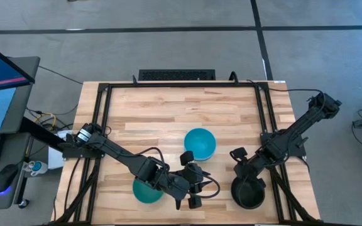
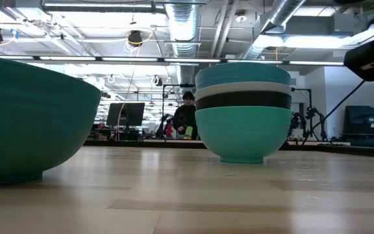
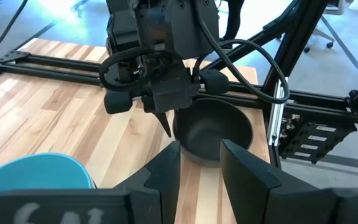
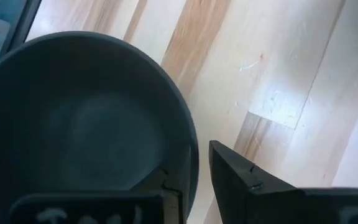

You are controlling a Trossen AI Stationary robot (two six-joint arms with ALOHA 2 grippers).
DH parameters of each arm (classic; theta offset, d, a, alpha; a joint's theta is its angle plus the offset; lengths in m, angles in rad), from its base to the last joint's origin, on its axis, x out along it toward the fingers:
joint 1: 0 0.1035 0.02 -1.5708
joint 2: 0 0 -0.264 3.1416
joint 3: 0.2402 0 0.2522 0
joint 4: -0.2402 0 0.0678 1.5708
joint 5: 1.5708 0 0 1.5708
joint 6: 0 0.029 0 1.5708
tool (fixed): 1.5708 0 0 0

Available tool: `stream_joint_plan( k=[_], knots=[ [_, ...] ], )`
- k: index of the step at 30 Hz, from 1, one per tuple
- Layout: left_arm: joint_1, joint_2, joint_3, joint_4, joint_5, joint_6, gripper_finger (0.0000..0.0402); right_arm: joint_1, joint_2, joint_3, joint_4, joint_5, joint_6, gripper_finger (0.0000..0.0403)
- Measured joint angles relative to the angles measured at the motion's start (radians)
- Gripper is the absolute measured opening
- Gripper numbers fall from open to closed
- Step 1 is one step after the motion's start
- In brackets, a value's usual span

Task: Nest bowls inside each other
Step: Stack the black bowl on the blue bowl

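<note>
Clearly the right pincer point(image 4: 194, 171), once pinching the black bowl's point(image 1: 248, 193) rim thinly, could let it slip and tip.

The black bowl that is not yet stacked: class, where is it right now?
In the high view the black bowl sits near the table's front edge on the right, its rim between the right gripper's fingers, right of the bowl stack.

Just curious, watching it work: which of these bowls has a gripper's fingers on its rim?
The lone black bowl at the table's near right. The right gripper has one finger inside its rim, one outside. The teal-green bowl and the stack sit untouched.
</note>
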Motion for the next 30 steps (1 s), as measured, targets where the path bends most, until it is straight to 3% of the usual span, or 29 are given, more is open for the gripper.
stream_joint_plan(
  k=[19, 30],
  knots=[
    [0.000, 0.000, 0.000, 0.005, 0.000, 0.005, 0.0105, 0.000, 0.003, -0.017, 0.068, -0.023, -0.001, 0.0082],
    [0.000, 0.000, 0.000, 0.010, 0.000, 0.010, 0.0105, 0.027, 0.221, -0.017, 0.177, -0.030, -0.058, 0.0073]
  ],
)
